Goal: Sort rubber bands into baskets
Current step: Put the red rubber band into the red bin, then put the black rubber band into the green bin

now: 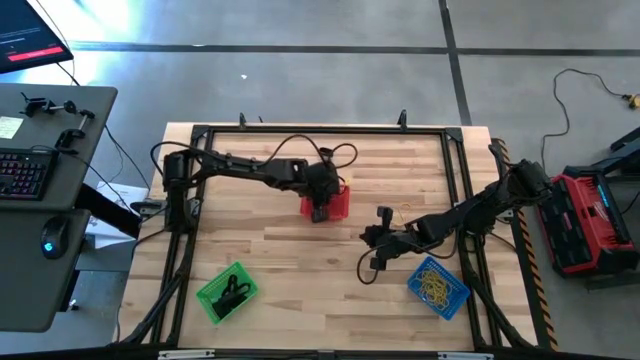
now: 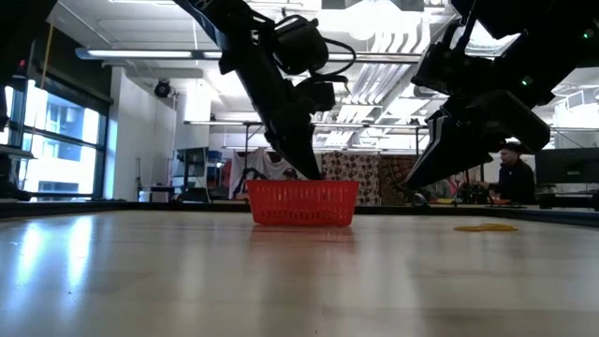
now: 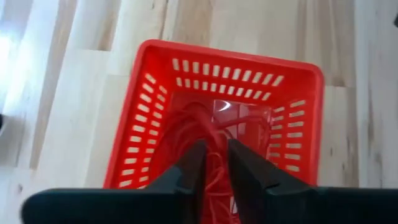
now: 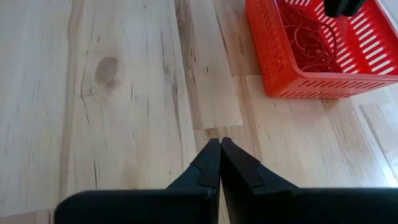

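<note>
Now, the left gripper hangs inside the red basket, its two fingers a little apart with a narrow gap, directly over a tangle of reddish rubber bands on the basket floor; I cannot tell if any band is caught between them. The right gripper has its fingers pressed together with nothing between them, low over the bare wood, near the red basket at about 4 o'clock from it.

From above, the red basket stands a little toward 12 o'clock of the table centre. The green basket sits toward 7 o'clock, with dark bands inside. The blue basket sits toward 4 o'clock and holds yellow bands. It lies just beside the right gripper, at its 5 o'clock.

In the low view a few loose yellow bands lie flat on the wood, well apart from the red basket. Beyond the table a person is seen in the room.
</note>
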`<action>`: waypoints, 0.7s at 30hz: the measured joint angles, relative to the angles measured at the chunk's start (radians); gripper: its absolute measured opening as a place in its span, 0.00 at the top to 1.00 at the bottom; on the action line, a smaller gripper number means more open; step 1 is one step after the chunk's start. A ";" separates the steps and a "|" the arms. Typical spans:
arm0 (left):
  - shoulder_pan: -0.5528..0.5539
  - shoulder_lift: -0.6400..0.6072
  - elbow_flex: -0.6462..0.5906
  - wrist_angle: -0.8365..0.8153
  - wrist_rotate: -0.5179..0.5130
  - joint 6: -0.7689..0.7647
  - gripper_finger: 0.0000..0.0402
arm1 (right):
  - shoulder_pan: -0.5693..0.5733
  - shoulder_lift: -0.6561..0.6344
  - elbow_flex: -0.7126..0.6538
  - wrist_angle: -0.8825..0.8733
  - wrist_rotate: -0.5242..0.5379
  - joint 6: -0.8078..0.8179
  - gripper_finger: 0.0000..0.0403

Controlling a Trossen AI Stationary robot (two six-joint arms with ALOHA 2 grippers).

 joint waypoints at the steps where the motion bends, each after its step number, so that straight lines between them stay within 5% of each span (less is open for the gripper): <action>1: -0.002 0.000 0.000 0.000 0.000 0.000 0.85 | 0.000 0.000 0.000 0.000 0.000 0.000 1.00; 14: 0.002 -0.002 0.128 -0.110 -0.053 0.057 0.76 | -0.002 0.000 0.000 0.025 -0.003 0.020 1.00; 21: 0.067 -0.002 0.146 -0.169 -0.154 0.172 0.88 | -0.001 0.000 0.000 0.044 -0.002 0.021 1.00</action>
